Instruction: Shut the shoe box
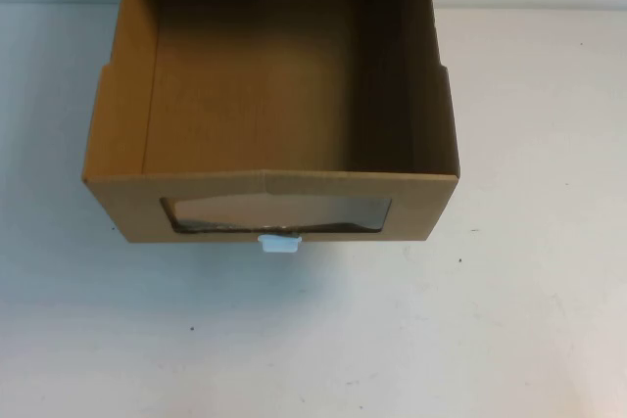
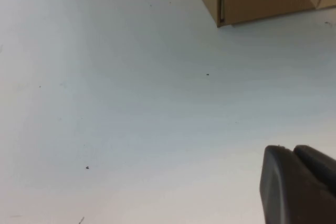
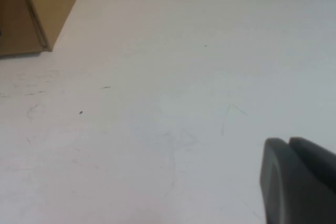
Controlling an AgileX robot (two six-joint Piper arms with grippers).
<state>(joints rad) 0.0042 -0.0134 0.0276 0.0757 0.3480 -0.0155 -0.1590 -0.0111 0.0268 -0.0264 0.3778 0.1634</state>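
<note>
Brown shoe box (image 1: pixel 270 115) open, both grippers apart.

Plain lab-style test bench, bare scuffed white table (image 1: pixel 529 320), blank pale wall behind, nothing domestic shown

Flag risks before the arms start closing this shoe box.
1. The shoe box drawer is pulled far out; an off-centre push could skew and jam it.
2. The front window may flex if pushed; press the cardboard instead.
3. Left gripper and right gripper look shut and sit away from the box.
</note>
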